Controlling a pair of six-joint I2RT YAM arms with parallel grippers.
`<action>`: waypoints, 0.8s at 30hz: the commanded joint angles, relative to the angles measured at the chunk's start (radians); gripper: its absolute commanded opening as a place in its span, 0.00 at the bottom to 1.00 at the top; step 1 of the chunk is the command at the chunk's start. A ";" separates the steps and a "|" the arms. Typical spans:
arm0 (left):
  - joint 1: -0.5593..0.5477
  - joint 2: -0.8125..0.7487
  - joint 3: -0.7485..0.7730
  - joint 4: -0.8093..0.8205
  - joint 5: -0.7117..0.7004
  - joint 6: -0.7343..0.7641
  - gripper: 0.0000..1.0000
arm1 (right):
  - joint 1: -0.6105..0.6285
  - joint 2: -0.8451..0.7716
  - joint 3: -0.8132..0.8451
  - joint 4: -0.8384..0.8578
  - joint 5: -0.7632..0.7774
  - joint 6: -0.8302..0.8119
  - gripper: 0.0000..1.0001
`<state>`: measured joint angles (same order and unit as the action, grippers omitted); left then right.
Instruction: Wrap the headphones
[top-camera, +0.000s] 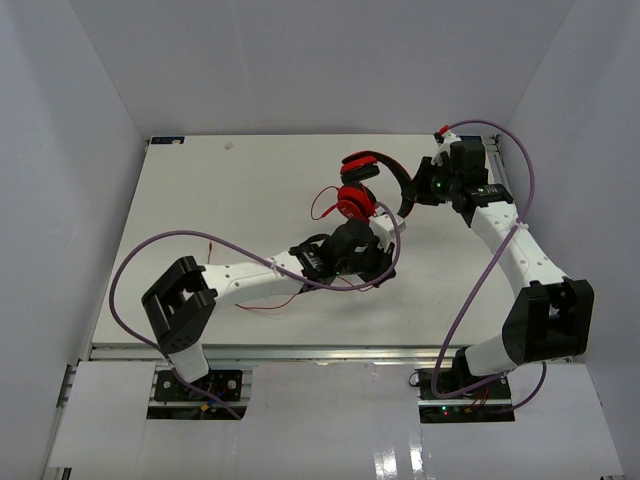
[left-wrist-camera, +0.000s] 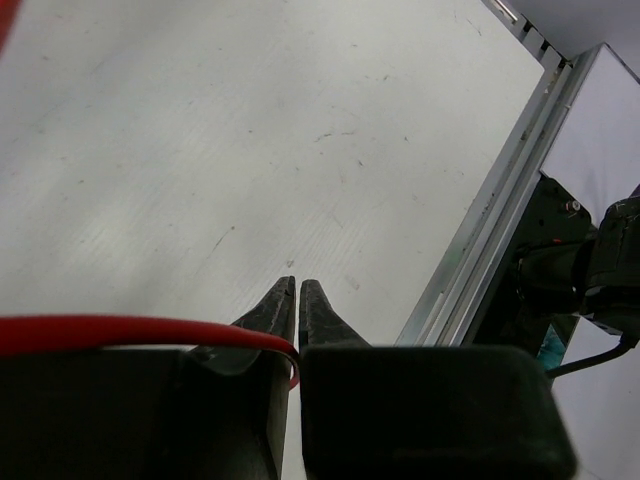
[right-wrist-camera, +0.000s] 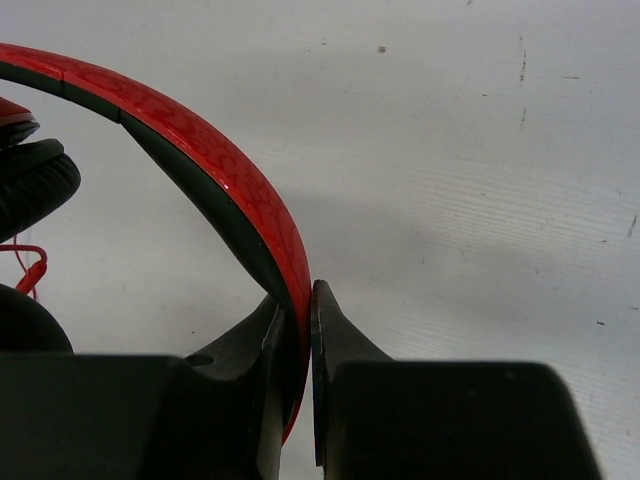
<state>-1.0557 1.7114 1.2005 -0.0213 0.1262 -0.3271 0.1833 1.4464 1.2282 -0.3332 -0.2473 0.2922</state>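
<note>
Headphones (top-camera: 358, 185) sit right of table (top-camera: 220, 190) centre, toward the far edge. Right claw (right-wrist-camera: 298, 295) clamped tight on headband (right-wrist-camera: 220, 170). Left claw (left-wrist-camera: 297, 285) nearly closed; cord (left-wrist-camera: 120, 333) runs into the gap at its finger bases, seemingly pinched.

Seen from above, the left jaws sit under their own black wrist block (top-camera: 345, 250), so what they pinch is hidden there. The thin red cord (top-camera: 313, 206) passes out of sight beneath the left arm (top-camera: 245, 280) and shows again below it; its plug end is too small to find. The right jaws merge with the dark headband (top-camera: 399, 180) and are too small to separate.

In the left wrist view the cord is cut off by the left edge, and a red blur (left-wrist-camera: 6, 20) in the top corner cannot be identified. Dark hardware (left-wrist-camera: 565, 265) beyond the tabletop (left-wrist-camera: 300, 150) is blurred.

In the right wrist view the headband runs off the left edge and disappears between the jaws. The ear cushion (right-wrist-camera: 35, 185) is cropped too.
</note>
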 joint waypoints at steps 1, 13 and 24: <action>-0.028 0.035 0.054 0.015 0.037 -0.011 0.17 | -0.005 -0.028 0.022 0.078 -0.005 0.033 0.08; -0.093 0.079 -0.013 0.071 0.019 -0.018 0.17 | -0.032 -0.030 0.031 0.081 -0.021 0.041 0.08; -0.097 -0.051 -0.251 0.126 -0.047 -0.039 0.13 | -0.168 -0.023 0.110 0.069 -0.142 0.078 0.08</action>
<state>-1.1492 1.7682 1.0177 0.0591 0.1137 -0.3489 0.0474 1.4464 1.2512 -0.3353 -0.2956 0.3172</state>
